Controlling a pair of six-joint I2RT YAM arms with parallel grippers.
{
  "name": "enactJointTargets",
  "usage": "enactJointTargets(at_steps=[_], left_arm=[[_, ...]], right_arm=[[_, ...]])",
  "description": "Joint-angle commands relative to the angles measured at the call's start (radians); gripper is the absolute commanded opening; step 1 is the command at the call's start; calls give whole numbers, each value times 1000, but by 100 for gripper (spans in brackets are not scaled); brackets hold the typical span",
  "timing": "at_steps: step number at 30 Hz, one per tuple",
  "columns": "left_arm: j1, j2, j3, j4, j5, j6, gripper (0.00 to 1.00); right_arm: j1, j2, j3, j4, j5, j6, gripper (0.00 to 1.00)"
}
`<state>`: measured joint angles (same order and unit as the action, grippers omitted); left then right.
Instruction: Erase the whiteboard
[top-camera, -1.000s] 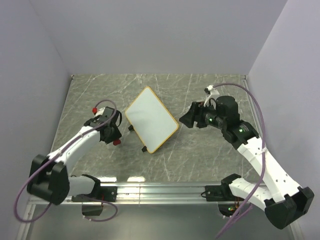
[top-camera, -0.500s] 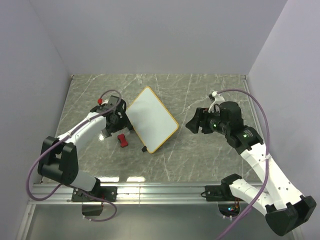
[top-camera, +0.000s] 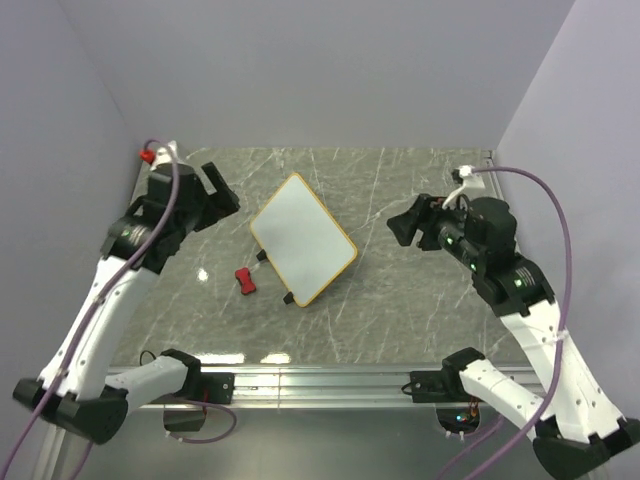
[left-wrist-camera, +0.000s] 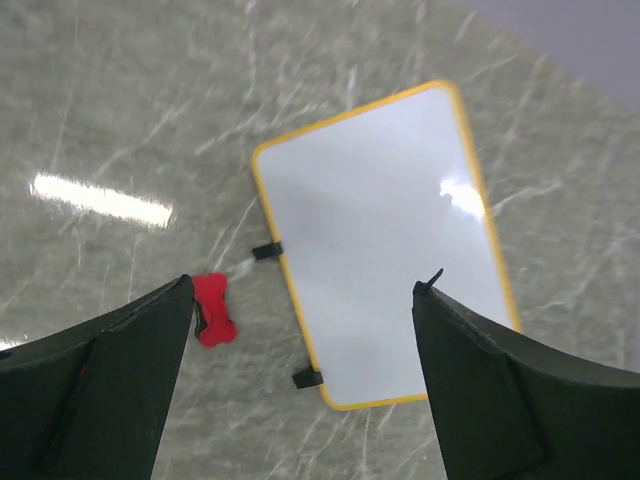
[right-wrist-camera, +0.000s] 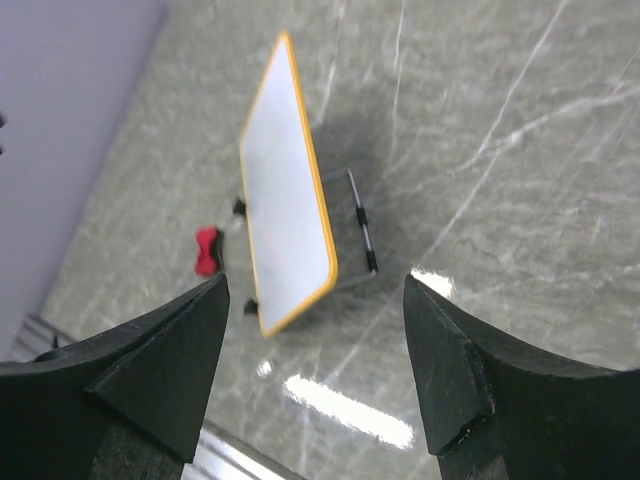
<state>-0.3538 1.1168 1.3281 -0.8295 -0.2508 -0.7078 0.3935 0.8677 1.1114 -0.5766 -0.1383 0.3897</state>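
The whiteboard (top-camera: 303, 240) sits near the centre of the table (top-camera: 400, 310), turned so that one corner points toward the far wall. Its frame is yellow-orange with rounded corners. The writing surface is plain white in the top view and in both wrist views (left-wrist-camera: 380, 240) (right-wrist-camera: 285, 235); no marks are visible on it. Two black feet (top-camera: 262, 256) are on its left-hand long edge. In the right wrist view the board stands tilted, leaning on a thin wire stand (right-wrist-camera: 360, 220) behind it.

A small red eraser (top-camera: 245, 281) lies flat on the table just left of the board, near the feet but apart from them. It also appears in the left wrist view (left-wrist-camera: 213, 322) and the right wrist view (right-wrist-camera: 208, 250).

The left gripper (top-camera: 218, 192) is raised over the far-left part of the table, well apart from the board and the eraser. Its jaws are spread wide with nothing between them; the left wrist view (left-wrist-camera: 302, 288) looks down past both fingers onto the board.

The right gripper (top-camera: 408, 228) is on the right side of the board, pointing toward it and apart from it. Its jaws are likewise spread and empty (right-wrist-camera: 315, 282).

A purple cable (top-camera: 545, 195) loops from the right arm's wrist.
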Motion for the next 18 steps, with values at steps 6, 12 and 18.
enactJointTargets(at_steps=[6,12,18], left_arm=[[3,-41,204,-40,73,96,99],[3,-26,283,-8,82,149,98],[3,-67,220,119,90,174,98]], right_arm=[[-5,-222,-123,207,80,126,85],[-5,-174,-73,146,89,120,85],[-4,-150,-18,72,72,92,86]])
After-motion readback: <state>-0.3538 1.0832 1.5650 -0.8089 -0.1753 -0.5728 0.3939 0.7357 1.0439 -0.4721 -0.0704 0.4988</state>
